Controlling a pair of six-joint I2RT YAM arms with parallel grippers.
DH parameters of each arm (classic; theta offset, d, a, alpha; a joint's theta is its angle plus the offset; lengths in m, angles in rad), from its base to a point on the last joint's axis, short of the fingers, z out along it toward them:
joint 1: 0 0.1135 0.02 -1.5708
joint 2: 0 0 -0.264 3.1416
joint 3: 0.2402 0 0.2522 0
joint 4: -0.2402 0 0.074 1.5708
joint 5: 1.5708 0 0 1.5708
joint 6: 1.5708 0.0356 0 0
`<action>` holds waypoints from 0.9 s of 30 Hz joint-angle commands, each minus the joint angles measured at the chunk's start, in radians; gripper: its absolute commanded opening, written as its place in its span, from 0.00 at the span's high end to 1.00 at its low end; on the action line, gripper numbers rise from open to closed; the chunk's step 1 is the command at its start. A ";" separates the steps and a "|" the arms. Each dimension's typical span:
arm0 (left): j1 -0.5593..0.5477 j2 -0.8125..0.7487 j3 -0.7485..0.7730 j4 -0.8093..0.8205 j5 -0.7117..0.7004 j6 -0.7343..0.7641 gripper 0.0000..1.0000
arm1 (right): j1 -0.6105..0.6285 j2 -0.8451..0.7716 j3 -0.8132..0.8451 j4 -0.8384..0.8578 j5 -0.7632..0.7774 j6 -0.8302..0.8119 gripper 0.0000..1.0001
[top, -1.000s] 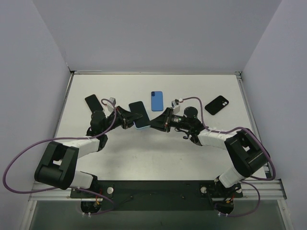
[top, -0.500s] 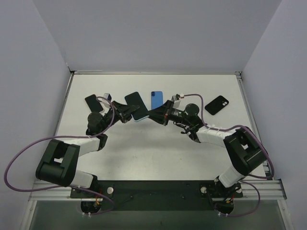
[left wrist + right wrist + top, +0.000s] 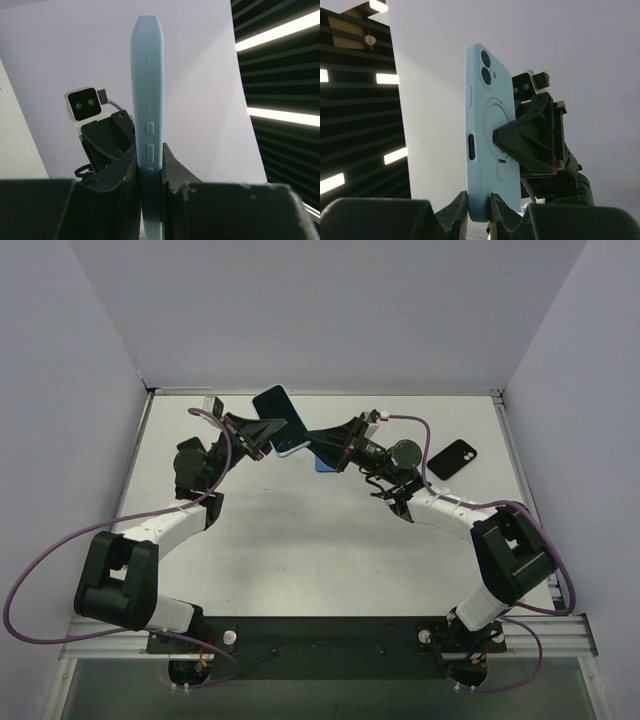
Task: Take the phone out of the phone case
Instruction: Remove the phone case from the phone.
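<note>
Left gripper [image 3: 149, 167] — right gripper [image 3: 479, 206] — pinch case [image 3: 484, 95] (blue)

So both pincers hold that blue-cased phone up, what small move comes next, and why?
Probably the right pincer should bend its edge of the light-blue case away while the left pincer holds firm: both are clamped on it, and the phone sits fully inside.

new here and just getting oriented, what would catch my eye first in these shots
The light blue cased phone stands out first, gripped from opposite sides by the left gripper and the right gripper above the far middle of the table. After that, a lone black phone lying flat at the far right.
</note>
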 commanded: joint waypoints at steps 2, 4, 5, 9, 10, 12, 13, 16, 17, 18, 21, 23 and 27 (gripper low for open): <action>-0.020 -0.070 0.133 0.431 -0.065 -0.103 1.00 | 0.024 0.019 0.069 0.330 0.095 0.215 1.00; -0.025 -0.082 0.159 0.435 -0.084 -0.119 1.00 | 0.030 0.024 0.093 0.330 0.112 0.232 1.00; -0.027 -0.087 0.166 0.435 -0.090 -0.126 1.00 | 0.032 0.027 0.122 0.330 0.116 0.238 1.00; -0.045 -0.110 0.208 0.435 -0.125 -0.143 1.00 | 0.047 0.052 0.173 0.330 0.139 0.266 1.00; -0.048 -0.116 0.222 0.444 -0.134 -0.149 1.00 | 0.050 0.056 0.181 0.330 0.144 0.269 1.00; -0.059 -0.121 0.235 0.452 -0.153 -0.154 1.00 | 0.059 0.073 0.204 0.330 0.158 0.276 1.00; -0.068 -0.125 0.242 0.456 -0.159 -0.157 1.00 | 0.061 0.079 0.210 0.330 0.162 0.276 1.00; -0.091 -0.133 0.260 0.465 -0.177 -0.159 1.00 | 0.075 0.102 0.251 0.330 0.175 0.278 1.00; -0.099 -0.135 0.266 0.470 -0.181 -0.162 1.00 | 0.079 0.108 0.262 0.330 0.179 0.280 1.00; -0.105 -0.132 0.271 0.478 -0.193 -0.166 1.00 | 0.085 0.122 0.273 0.330 0.181 0.280 1.00; -0.120 -0.128 0.278 0.502 -0.208 -0.183 1.00 | 0.096 0.150 0.314 0.330 0.194 0.283 1.00; -0.131 -0.138 0.283 0.502 -0.208 -0.177 1.00 | 0.104 0.162 0.337 0.329 0.198 0.287 1.00; -0.148 -0.150 0.289 0.501 -0.217 -0.177 1.00 | 0.119 0.199 0.364 0.330 0.208 0.289 1.00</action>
